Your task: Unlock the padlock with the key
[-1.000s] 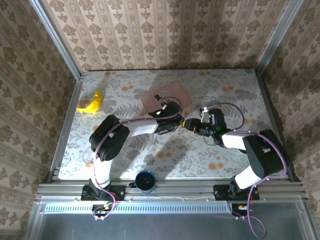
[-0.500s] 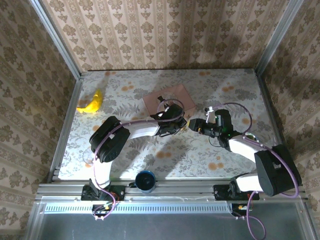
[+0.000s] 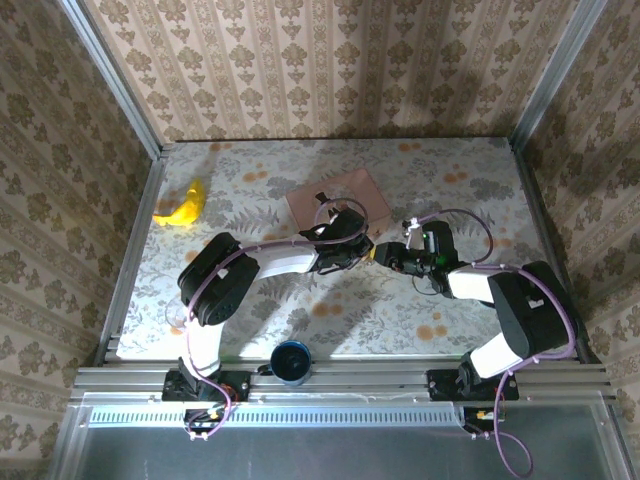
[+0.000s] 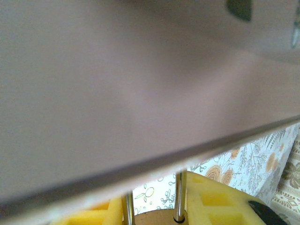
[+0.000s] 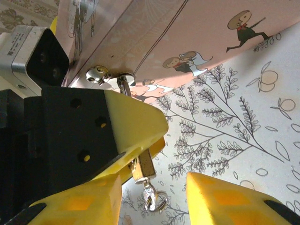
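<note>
The small brass padlock (image 5: 144, 161) hangs from my left gripper (image 3: 360, 250), whose yellow fingers (image 5: 136, 124) are shut on it. A silver key (image 5: 151, 193) with a ring sticks out of the lock's underside. My right gripper (image 5: 151, 183) is open; its yellow fingertips (image 5: 82, 201) stand either side of the key without touching it. In the left wrist view the padlock (image 4: 154, 218) shows its steel shackle between the pads of my left gripper (image 4: 157, 208), just under the pink box (image 4: 140, 84).
The pink picture box (image 3: 335, 198) lies just behind both grippers. A yellow banana (image 3: 183, 207) rests at the far left. A dark blue cup (image 3: 292, 361) stands at the near edge between the arm bases. Metal rails border the floral table (image 3: 450, 170).
My right gripper drew back to the right, then came in again toward the padlock, and its jaws have narrowed. The left gripper has kept its hold and barely moved.
</note>
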